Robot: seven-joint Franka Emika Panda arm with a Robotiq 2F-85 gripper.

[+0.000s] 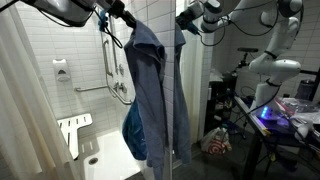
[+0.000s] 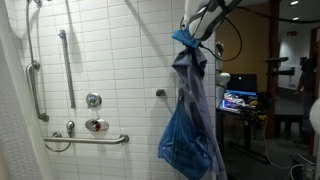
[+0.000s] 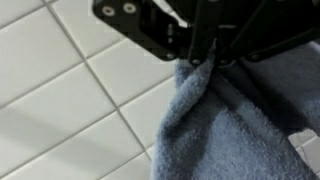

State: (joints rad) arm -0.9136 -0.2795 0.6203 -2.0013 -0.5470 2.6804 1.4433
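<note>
The grey-blue terry cloth towel (image 3: pixel 240 120) is pinched at its top by the black jaws, which are pressed together on a bunched fold of the cloth. This is seen up close in the wrist view. The towel is held high, just in front of the white tiled shower wall (image 2: pixel 120 60), and its whole length is carried from that single point. A grip on one gathered edge is judged to be why the fabric falls in long vertical folds rather than lying spread. In an exterior view, a bright blue crinkled bundle (image 2: pixel 185 145) is seen low down in front of that wall, against the towel's lower half. It is not part of the towel but a separate thing, a plastic bag. A small square metal hook (image 2: pixel 158 92) is fixed to the wall, just beside the hanging cloth. A chrome horizontal grab bar (image 2: pixel 88 139) is mounted lower on the wall, well apart from the towel. A white slatted shower seat (image 1: pixel 73 130) is set low against the wall, untouched.
</note>
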